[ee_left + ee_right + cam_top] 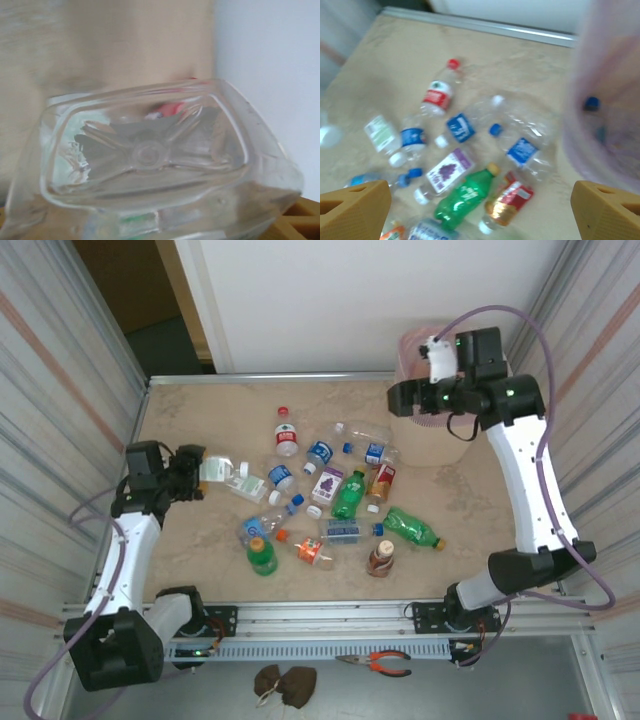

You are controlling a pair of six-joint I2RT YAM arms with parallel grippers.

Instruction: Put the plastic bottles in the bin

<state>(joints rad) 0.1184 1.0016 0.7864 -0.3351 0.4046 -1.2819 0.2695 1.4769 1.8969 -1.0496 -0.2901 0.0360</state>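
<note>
Clear bottle point(150, 155) clamped in left end effector point(195, 476), arm low, right end effector point(480, 210) apart, reaching beside bin point(440, 445)

The square clear bottle point(150, 155) was glossy transparent plastic with a moulded base. The worktop point(200, 420) looked matt and stone-mottled, edged by a brushed metal rail point(300, 376). The bin point(432, 443) wore a thin translucent pink plastic liner point(615, 100). The fingers point(355, 210) of the right end effector point(480, 200) were matt ochre plastic.
</note>
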